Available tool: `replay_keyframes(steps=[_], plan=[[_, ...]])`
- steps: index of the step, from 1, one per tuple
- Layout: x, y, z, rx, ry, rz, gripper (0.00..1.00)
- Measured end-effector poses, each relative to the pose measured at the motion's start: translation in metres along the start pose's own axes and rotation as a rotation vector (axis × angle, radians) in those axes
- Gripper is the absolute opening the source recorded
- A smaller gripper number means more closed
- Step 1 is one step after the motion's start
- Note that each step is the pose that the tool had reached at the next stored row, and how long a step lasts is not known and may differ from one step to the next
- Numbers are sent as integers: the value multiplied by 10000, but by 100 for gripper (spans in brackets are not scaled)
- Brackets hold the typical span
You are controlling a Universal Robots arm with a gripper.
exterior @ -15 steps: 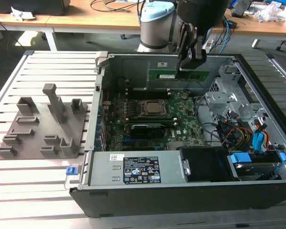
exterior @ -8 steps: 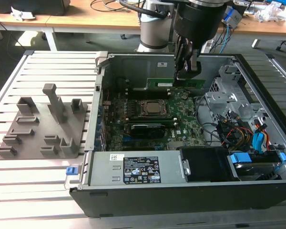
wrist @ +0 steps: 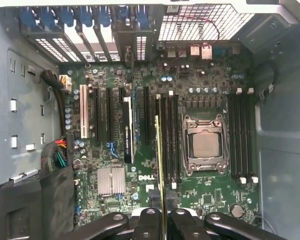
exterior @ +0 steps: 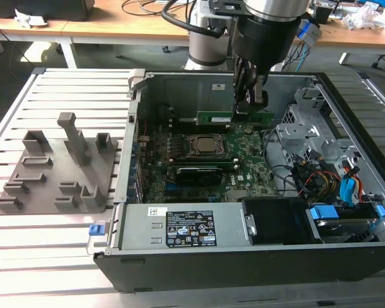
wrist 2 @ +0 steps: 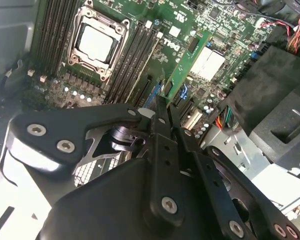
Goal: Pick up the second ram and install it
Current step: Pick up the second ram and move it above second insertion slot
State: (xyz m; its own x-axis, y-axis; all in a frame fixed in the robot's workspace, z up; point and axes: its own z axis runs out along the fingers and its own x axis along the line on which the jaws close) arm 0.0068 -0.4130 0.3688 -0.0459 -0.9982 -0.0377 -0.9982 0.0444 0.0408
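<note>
1. the gripper (exterior: 249, 106) reaches down into the open case (exterior: 133, 128), clamped narrow on the ram (exterior: 228, 117).
2. in the exterior view the ram stands on its long edge, level, just past the cpu socket (exterior: 199, 145) and over the motherboard (exterior: 247, 176).
3. the gripper grips it near the middle of its length.
4. in the second wrist view the fingers (wrist 2: 160, 145) pinch the green stick from both sides, and it runs out from between their tips across the board.
5. in the first wrist view the ram shows edge-on as a thin line, parallel to the dark slots (wrist: 171, 135) beside the socket and right next to them.
6. i cannot tell whether it sits in a slot or hangs just above one.
7. a gray fixture (exterior: 58, 173) lies on the slatted table (exterior: 70, 96), on the exterior view's left of the case, well apart from the gripper.
</note>
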Motion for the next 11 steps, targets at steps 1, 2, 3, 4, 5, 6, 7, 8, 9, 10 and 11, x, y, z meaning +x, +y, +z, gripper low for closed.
replay_keyframes(steps=[1,2,3,4,5,6,7,8,9,10,11], plan=[[0,-1,21,0,0,0,14],[1,-2,45,0,-1,-1,14],[1,-3,64,0,-1,0,14],[1,-3,80,0,0,0,14],[1,-4,101,0,-1,0,14],[2,-5,132,0,0,-1,14],[2,-7,163,0,0,-1,14],[3,-8,191,0,0,-1,14],[3,-9,214,0,-1,0,14],[3,-10,236,0,0,0,14],[2,-10,251,0,0,0,14]])
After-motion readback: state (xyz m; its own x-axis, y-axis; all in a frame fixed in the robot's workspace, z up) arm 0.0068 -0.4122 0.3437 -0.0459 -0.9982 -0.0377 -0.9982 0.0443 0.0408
